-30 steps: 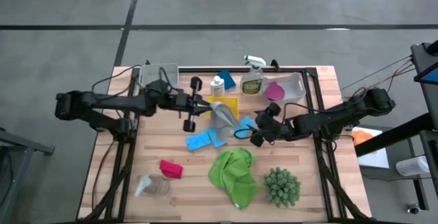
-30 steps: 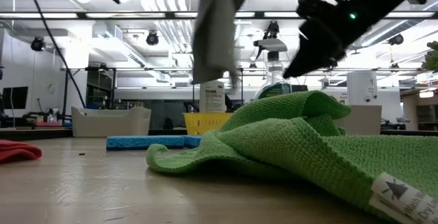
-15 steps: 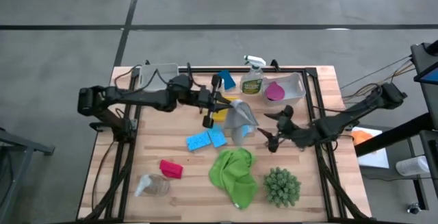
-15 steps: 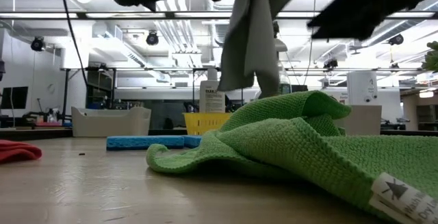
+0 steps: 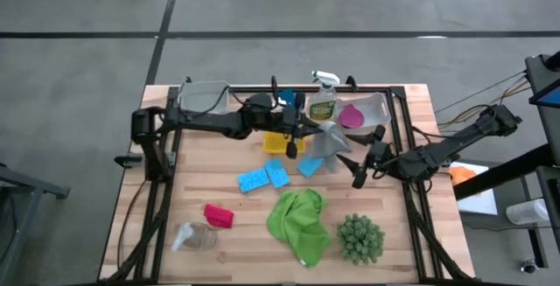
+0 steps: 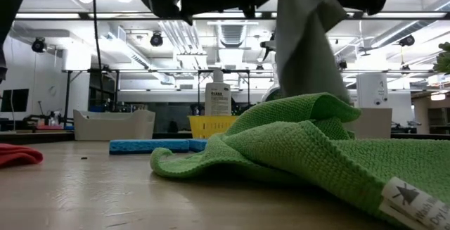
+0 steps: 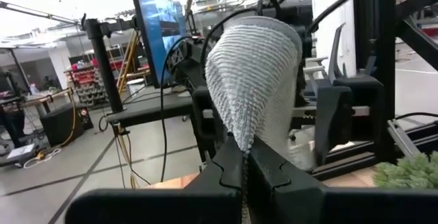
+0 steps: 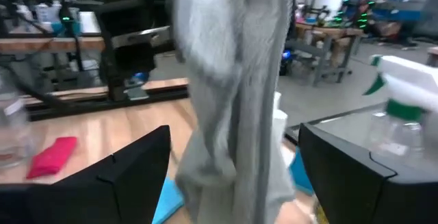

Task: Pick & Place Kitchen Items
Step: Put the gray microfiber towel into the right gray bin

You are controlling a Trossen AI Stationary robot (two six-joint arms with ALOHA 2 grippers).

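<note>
Grey ribbed cloth (image 5: pixel 327 139) hangs limp, pinched tight by the left gripper (image 7: pixel 243 164); the right gripper (image 8: pixel 233 176) gapes empty. Three flat blue sponges (image 5: pixel 254 180) lie below.

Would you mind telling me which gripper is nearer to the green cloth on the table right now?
The right. The right gripper, fingers open, hovers just beyond the green cloth toward the table's right side. The left gripper, shut on the grey cloth, is farther back, over the yellow tray.

Grey cloth carried rightward
Your left tool (image 5: pixel 304 131) has moved the hanging grey cloth (image 5: pixel 329 140) toward frame centre-right; your right tool (image 5: pixel 365 163) retreated right.
</note>
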